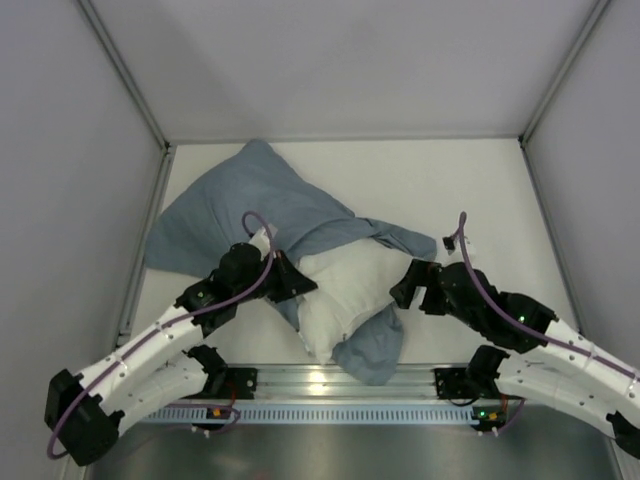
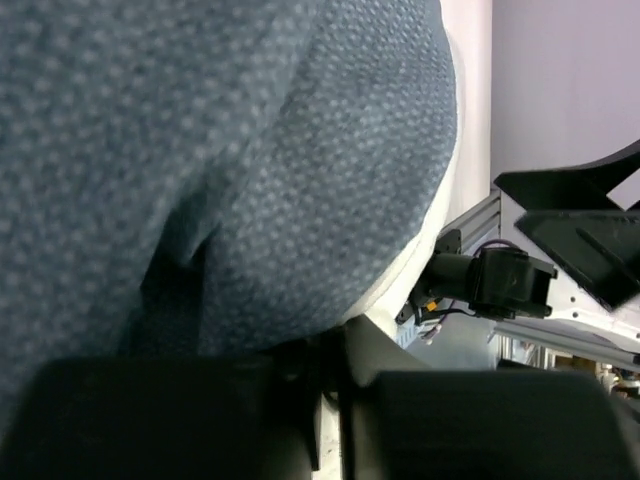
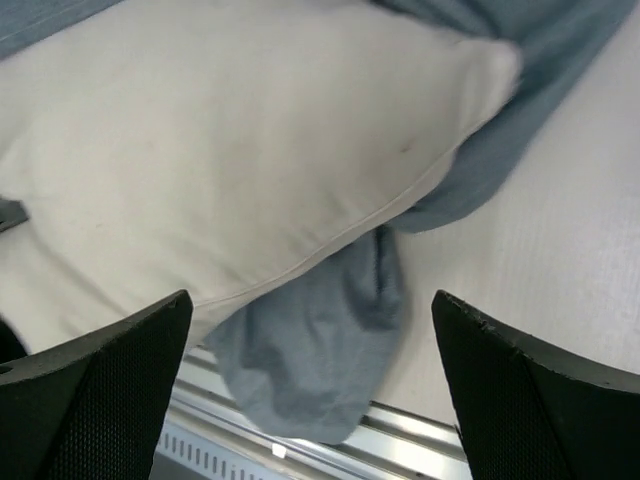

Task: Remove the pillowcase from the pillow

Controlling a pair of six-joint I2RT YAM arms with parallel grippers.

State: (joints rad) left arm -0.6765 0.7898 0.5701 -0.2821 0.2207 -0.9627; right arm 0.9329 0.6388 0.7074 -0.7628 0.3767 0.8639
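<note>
The blue-grey pillowcase (image 1: 250,200) lies crumpled at the back left and reaches over and under the white pillow (image 1: 350,285), whose middle is bare. My left gripper (image 1: 295,280) is at the pillow's left edge, shut on a fold of the pillowcase (image 2: 250,150), which fills the left wrist view above my gripper (image 2: 330,400). My right gripper (image 1: 402,285) is open and empty just right of the pillow. In the right wrist view it (image 3: 310,300) hangs over the pillow (image 3: 230,150) and a loose pillowcase flap (image 3: 310,370).
An aluminium rail (image 1: 320,378) runs along the table's near edge, and the pillowcase flap hangs over it (image 3: 400,440). White walls with metal posts (image 1: 125,70) close the table on three sides. The right arm's base (image 2: 510,280) shows in the left wrist view.
</note>
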